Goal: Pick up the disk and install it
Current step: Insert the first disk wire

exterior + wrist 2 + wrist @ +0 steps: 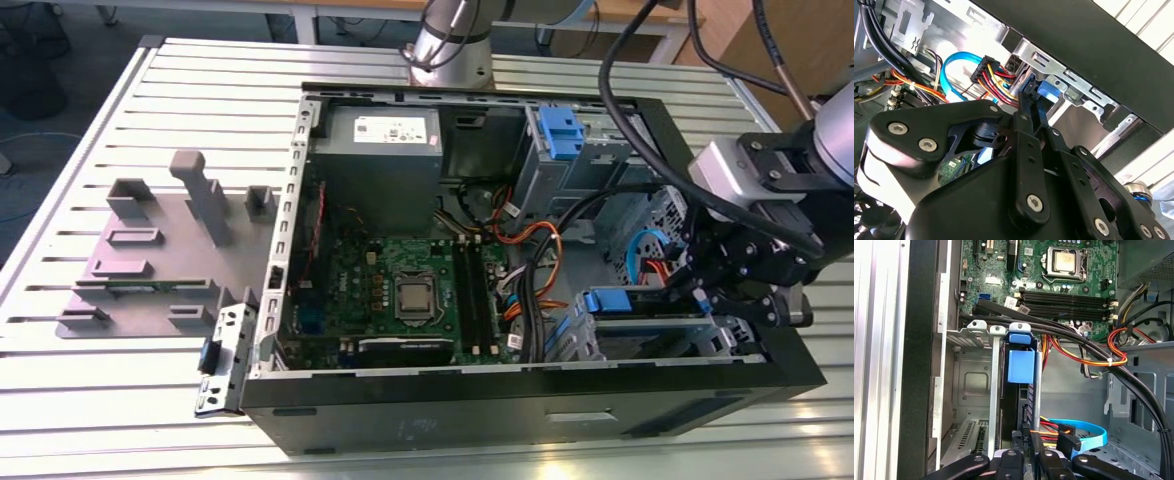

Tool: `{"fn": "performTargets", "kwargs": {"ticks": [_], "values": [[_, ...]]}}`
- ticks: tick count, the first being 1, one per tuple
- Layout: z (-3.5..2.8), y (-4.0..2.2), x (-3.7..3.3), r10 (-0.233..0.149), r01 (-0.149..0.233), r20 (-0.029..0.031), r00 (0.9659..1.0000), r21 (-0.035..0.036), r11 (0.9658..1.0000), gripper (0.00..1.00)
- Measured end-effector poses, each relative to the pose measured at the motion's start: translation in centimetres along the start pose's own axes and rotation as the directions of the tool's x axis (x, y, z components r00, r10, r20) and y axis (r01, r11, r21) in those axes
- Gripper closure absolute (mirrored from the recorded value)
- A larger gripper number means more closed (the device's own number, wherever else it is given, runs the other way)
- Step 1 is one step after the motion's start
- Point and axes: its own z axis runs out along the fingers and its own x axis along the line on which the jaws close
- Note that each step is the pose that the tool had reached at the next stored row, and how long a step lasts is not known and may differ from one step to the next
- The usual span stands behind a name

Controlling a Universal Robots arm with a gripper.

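Inside the computer case [534,395], beside its drive cage [971,390], the disk [1020,365] is seated edge-on; the gripper [1026,440] fingers [1029,107] are pinched narrowly on it.

Lab or workshop — open PC case [534,400] on slatted aluminium bench [160,410], grey fixture [147,270] alongside.

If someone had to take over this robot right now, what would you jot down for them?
Gripper: inside the computer case, at the drive cage by the exterior view's right; its fingers look closed on the disk's rear edge.
Disk: stands on edge in a cage slot, blue carrier tab showing.
Done: disk picked up and brought into the slot.
Left: cannot tell whether it is fully seated; gripper not yet released.
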Motion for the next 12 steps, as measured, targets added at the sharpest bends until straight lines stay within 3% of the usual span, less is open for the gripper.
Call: {"fn": "performTargets", "kwargs": {"ticks": [10,12], "values": [[0.04,0.0,0.0,0.0,0.0,0.0005,1.0,0.0,1.0,0.8],[0.04,0.0,0.0,0.0,0.0,0.0004,1.0,0.0,1.0,0.75]]}}
